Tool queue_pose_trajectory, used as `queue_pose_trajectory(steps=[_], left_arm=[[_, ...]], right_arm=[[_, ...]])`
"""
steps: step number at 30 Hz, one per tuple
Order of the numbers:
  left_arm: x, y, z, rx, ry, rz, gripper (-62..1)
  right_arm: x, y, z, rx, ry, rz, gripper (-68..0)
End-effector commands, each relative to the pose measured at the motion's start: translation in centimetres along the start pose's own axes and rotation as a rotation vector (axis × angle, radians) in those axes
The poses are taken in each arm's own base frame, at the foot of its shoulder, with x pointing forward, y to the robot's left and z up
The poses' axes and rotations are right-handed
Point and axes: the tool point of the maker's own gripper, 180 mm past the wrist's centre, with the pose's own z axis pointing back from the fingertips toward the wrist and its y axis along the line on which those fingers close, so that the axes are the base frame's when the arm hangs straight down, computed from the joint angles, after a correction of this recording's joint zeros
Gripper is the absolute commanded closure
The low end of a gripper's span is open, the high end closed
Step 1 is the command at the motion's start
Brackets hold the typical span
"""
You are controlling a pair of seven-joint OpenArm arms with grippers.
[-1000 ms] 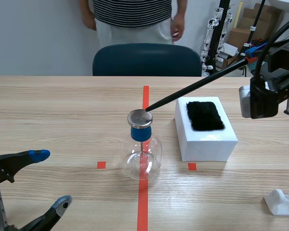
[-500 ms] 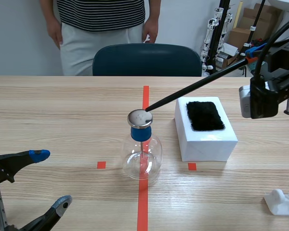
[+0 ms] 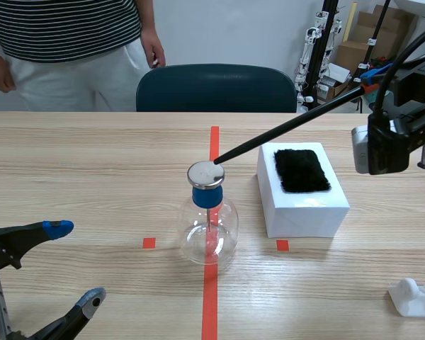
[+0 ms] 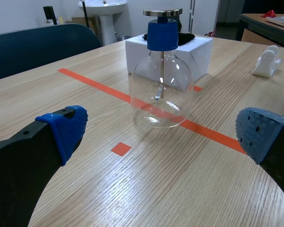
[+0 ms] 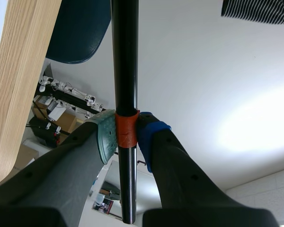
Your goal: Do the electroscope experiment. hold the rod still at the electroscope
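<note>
Only the person behind the desk drifts sideways, my arms stay put | right gripper clamped on the rod, tip at the electroscope cap, I guess for charge transfer | left gripper wide open, parked nearby, empty

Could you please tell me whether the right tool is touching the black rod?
Touching. The right wrist view shows the right tool shut on the black rod, pressing on its orange-red band from both sides with no gap.
</note>
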Motion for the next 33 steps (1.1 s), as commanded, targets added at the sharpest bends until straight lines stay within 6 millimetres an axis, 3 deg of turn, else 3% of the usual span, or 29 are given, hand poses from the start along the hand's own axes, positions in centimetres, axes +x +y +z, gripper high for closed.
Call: queue_pose_trajectory(steps=[1,12,24,33], left_arm=[[0.8,0.5,0.0,0.007,-0.031,-0.012,-62.3],[0.8,0.5,0.0,0.007,-0.031,-0.012,-62.3],[0.8,0.5,0.0,0.007,-0.031,-0.012,-62.3],[0.8,0.5,0.0,0.007,-0.031,-0.012,-62.3]], right_arm=[[-0.6,-2.1,-0.1,-0.057,0.006,0.023,0.3],[-3.6,-4.8,1.2,-0.137,0.049,-0.078,0.3],[-6.2,-7.2,6.3,-0.250,0.134,-0.351,0.2],[-9.4,-6.7,9.9,-0.299,0.253,-0.508,0.2]])
